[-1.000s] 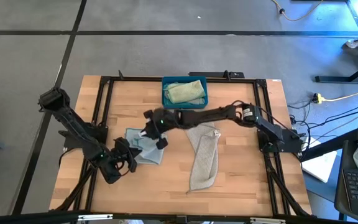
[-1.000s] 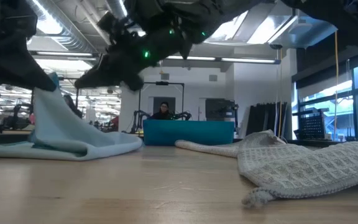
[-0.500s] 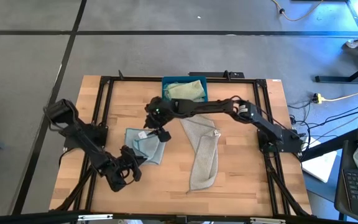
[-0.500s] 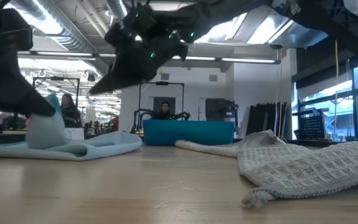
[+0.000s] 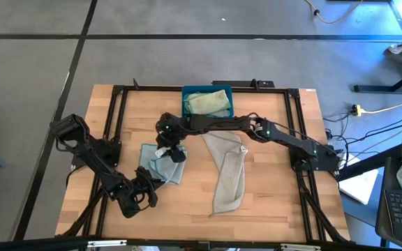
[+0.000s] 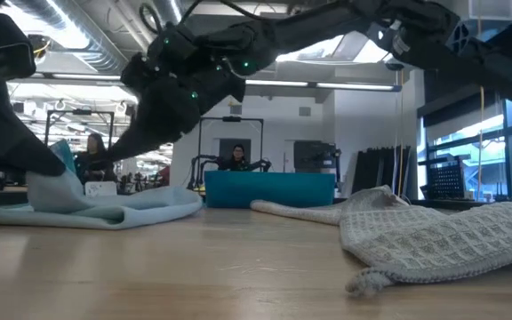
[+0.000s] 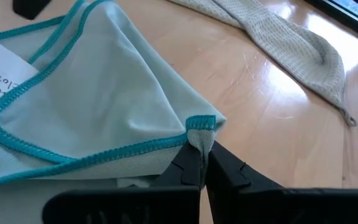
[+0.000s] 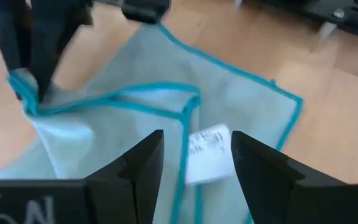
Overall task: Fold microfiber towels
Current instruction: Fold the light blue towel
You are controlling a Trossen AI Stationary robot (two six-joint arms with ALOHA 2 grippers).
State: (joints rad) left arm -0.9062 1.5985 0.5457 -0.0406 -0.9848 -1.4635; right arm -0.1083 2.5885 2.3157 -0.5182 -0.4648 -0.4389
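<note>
A pale blue microfiber towel (image 5: pixel 160 164) with teal hems lies partly folded on the table left of centre. My left gripper (image 5: pixel 151 183) is at its near side, shut on one corner. My right gripper (image 8: pixel 194 155) hovers open just above the towel's far part (image 5: pixel 169 148), over a white label (image 8: pixel 207 146), touching nothing. A grey-beige waffle towel (image 5: pixel 229 174) lies crumpled lengthwise right of centre. A pale green towel (image 5: pixel 206 103) sits in the teal bin (image 5: pixel 187 111) at the far edge. My left gripper pinches the pale blue towel's hemmed corner (image 7: pixel 199 124) between its two fingertips. The fingers slant down toward the table. The corner stands a little above the table (image 6: pixel 59 160). The cloth slopes slack from it down to the rest of the towel, which lies flat.
The black frame rails (image 5: pixel 117 118) run along the table's left, far and right sides. Bare wood (image 5: pixel 187 202) lies between the two towels and along the near edge. In the low view a person (image 6: pixel 234 158) sits far behind the bin.
My left gripper has sunk and drawn toward the table's near edge with the towel's corner. The cloth peak that stood tall is now low and slack. My right gripper has sunk a little and turned over the towel's far part.
</note>
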